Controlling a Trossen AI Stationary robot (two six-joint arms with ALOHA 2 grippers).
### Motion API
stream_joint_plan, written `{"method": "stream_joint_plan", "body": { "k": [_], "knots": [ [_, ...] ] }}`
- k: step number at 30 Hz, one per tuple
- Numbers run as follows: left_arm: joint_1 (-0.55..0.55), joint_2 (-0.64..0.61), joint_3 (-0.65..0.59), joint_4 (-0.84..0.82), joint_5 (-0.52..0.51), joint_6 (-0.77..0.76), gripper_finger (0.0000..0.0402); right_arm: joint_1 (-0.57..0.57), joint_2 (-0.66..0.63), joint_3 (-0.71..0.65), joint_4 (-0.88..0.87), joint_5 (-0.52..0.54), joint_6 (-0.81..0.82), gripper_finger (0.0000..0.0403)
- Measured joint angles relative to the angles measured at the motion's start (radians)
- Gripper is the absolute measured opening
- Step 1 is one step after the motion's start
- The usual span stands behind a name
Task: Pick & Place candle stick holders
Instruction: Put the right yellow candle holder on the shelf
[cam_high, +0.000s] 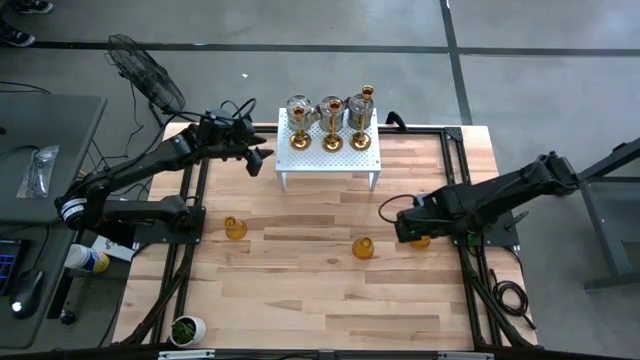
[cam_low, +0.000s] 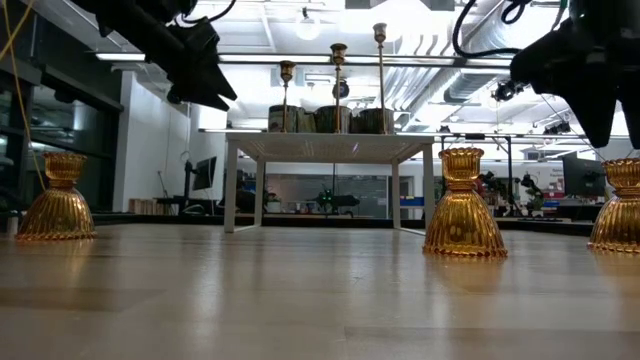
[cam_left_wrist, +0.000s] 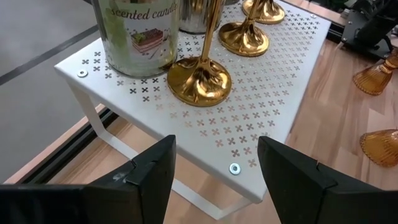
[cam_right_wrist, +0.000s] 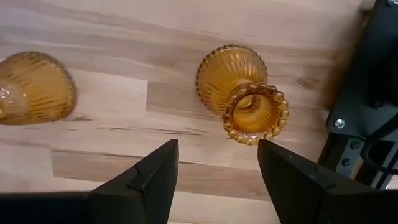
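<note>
Three amber glass candle stick holders stand upright on their wide bases on the wooden table: one at the left (cam_high: 235, 228), one in the middle (cam_high: 363, 247) and one at the right (cam_high: 421, 241). My right gripper (cam_right_wrist: 217, 158) hangs open, pointing down, just above and beside the right one (cam_right_wrist: 245, 93). Three gold stemmed holders (cam_high: 331, 140) stand on the white perforated stand (cam_high: 300, 160), next to silver candle jars (cam_left_wrist: 137, 37). My left gripper (cam_left_wrist: 214, 155) is open and hovers off the stand's left near corner, with nothing between its fingers.
Black frame rails (cam_high: 462, 190) run along the table's right and left sides; one rail part (cam_right_wrist: 367, 112) lies close beside the right amber holder. A small potted plant (cam_high: 186, 328) sits at the near left corner. Bare wood (cam_high: 320, 300) lies across the near half.
</note>
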Motion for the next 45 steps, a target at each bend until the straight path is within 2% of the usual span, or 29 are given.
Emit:
{"method": "stream_joint_plan", "body": {
  "k": [24, 29, 36, 39, 45],
  "knots": [
    [0.0, 0.0, 0.0, -0.003, 0.004, 0.003, 0.0223, 0.058, -0.004, -0.014, 0.01, 0.112, 0.086, 0.0211],
    [0.0, 0.0, 0.0, -0.004, 0.01, 0.003, 0.0223, 0.141, -0.034, -0.014, -0.002, 0.196, 0.213, 0.0211],
    [0.0, 0.0, 0.0, -0.004, 0.01, 0.003, 0.0223, 0.349, -0.025, -0.014, -0.039, 0.279, 0.416, 0.0211],
    [0.0, 0.0, 0.0, -0.004, 0.01, 0.003, 0.0223, 0.438, 0.0, -0.014, -0.071, 0.294, 0.508, 0.0211],
    [0.0, 0.0, 0.0, -0.004, 0.01, 0.004, 0.0223, 0.562, 0.115, -0.014, -0.07, 0.296, 0.586, 0.0211]
  ]
}}
